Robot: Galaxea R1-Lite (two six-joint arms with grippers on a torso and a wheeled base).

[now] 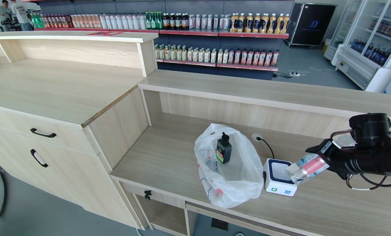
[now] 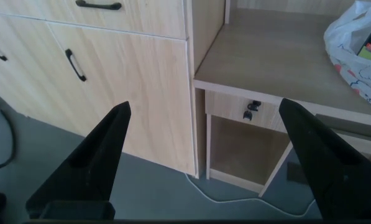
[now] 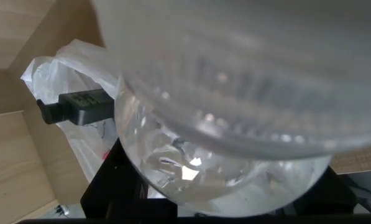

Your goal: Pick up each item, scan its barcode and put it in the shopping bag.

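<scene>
**Right gripper** [image 1: 323,161], at the right edge of the head view: clamped around a clear plastic bottle [image 1: 308,167] with a pink label. The bottle slants down toward the scanner. Its free end juts past the fingers toward frame left.

**Scanner:** the bottle's free end hangs just over the window of the white barcode scanner [image 1: 278,183], lower right of centre. Whether the two touch cannot be told. A black cable [image 1: 268,147] runs from behind the scanner to a round grommet in the wooden counter [image 1: 169,157].

**Bag:** just beside the scanner, toward frame centre, the white plastic shopping bag [image 1: 234,191] lies open on the counter. A dark bottle [image 1: 224,150] with a black cap stands upright inside it.

**Left gripper** [image 2: 204,107]: fingers spread wide and holding nothing. It hangs above the grey floor [image 2: 141,186], in front of the wooden cabinet doors [image 2: 129,74].
</scene>
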